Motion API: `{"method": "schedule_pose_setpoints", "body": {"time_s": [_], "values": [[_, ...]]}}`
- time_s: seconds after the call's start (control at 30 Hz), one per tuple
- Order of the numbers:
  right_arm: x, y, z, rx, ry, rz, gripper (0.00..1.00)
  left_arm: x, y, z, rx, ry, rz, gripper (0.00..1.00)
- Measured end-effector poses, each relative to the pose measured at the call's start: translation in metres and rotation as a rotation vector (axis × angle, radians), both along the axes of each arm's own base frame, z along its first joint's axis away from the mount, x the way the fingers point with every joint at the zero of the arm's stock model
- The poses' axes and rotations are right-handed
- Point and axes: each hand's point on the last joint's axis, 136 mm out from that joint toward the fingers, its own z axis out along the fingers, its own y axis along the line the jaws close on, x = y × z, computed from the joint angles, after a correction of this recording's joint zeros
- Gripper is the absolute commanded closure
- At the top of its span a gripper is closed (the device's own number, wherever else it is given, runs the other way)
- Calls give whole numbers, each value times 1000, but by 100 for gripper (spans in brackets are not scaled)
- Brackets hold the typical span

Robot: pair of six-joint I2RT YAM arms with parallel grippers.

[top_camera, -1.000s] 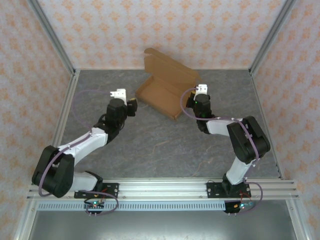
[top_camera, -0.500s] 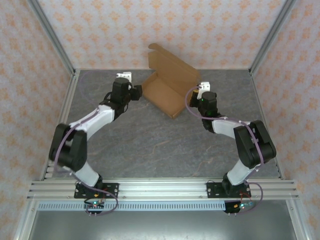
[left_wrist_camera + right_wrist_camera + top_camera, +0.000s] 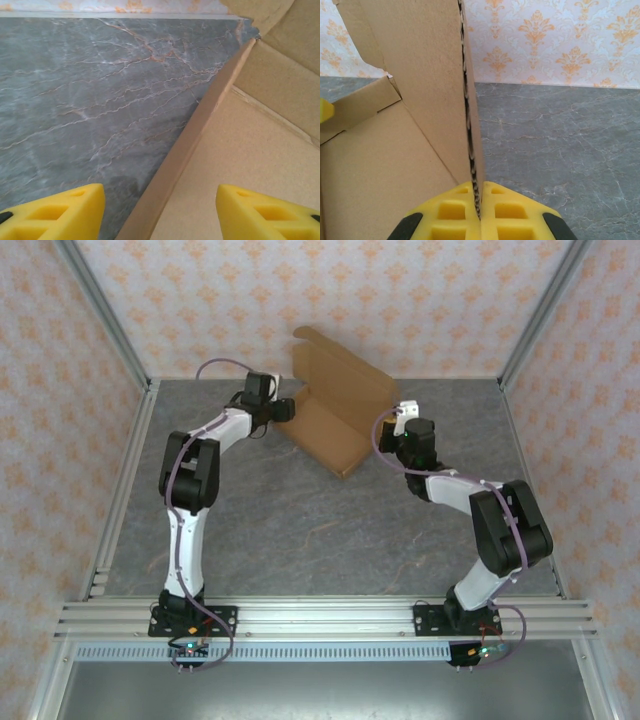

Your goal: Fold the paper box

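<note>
Brown cardboard of the paper box [image 3: 335, 420] is sitting far back on the bench [image 3: 300, 530], the right end effector [image 3: 480, 200] pinching an upright panel, apparently steadying it, while the left end effector [image 3: 160, 210], jaws apart, is straddling the opposite side wall, seemingly to fold it.

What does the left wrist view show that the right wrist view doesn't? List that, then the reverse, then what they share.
Left wrist view: the left gripper open, its yellow fingers straddling the low side wall of the paper box, one over the table, the other over the box floor.
Right wrist view: the right gripper shut on the edge of the box's upright panel.
Both: brown cardboard, the grey marbled table, and patterned wallpaper at the back.
</note>
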Motion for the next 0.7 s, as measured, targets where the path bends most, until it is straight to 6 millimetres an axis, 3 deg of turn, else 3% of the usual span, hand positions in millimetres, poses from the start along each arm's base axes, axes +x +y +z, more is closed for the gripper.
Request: {"method": "schedule_pose_setpoints", "body": {"time_s": [0.13,0.3,0.5,0.7], "values": [[1,2,3,3,-2,7,100,5,-7,-15,-11,49,-31,49],[5,1,7,1,4,-1,100,-8,-10,-25,-25,97,-51,56],[14,-1,8,41,29,-47,98,-49,-9,-35,-46,147,-40,57],[16,-1,5,70,57,-144,97,-91,-21,-39,-54,154,-10,57]]}}
